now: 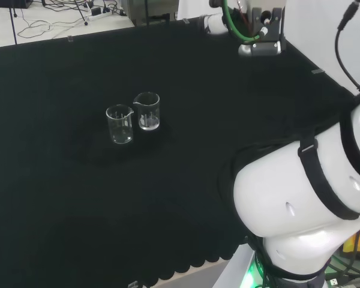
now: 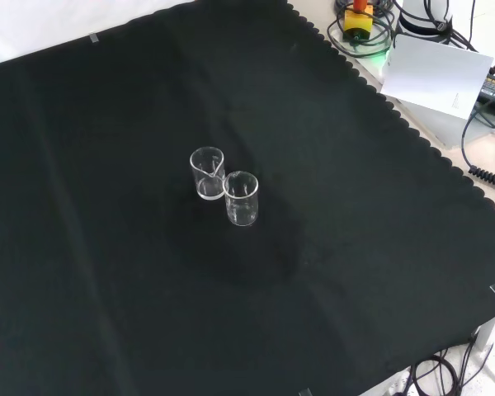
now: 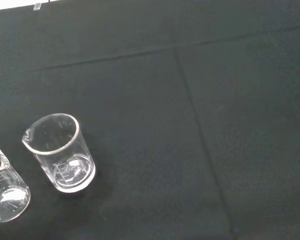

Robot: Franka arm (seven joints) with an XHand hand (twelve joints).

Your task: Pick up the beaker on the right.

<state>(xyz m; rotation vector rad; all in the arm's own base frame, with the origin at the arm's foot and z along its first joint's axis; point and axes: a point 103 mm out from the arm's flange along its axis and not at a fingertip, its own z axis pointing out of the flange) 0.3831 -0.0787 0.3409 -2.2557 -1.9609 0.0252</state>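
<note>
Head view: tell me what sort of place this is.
Probably a robotics lab set up for glassware handling. A bench under black cloth carries two clear beakers, the white arm stands beside it, and cables trail over the floor behind.

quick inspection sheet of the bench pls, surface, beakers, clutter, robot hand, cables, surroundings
surface: black cloth covers the bench, lightly creased, with a scalloped edge at the front view's right.
job's things: two clear glass beakers, both upright, one with a little clear liquid at the bottom, standing close together near the middle. In the head view the right beaker is slightly farther off than the left beaker; whether they touch cannot be told.
clutter: nothing seen on the cloth besides the beakers.
robot hand: open or shut cannot be told; the white arm links stand at the head view's right.
cables: a green cable runs along the arm; loose black cables lie off the cloth.
surroundings: white sheet beside the cloth.
</note>
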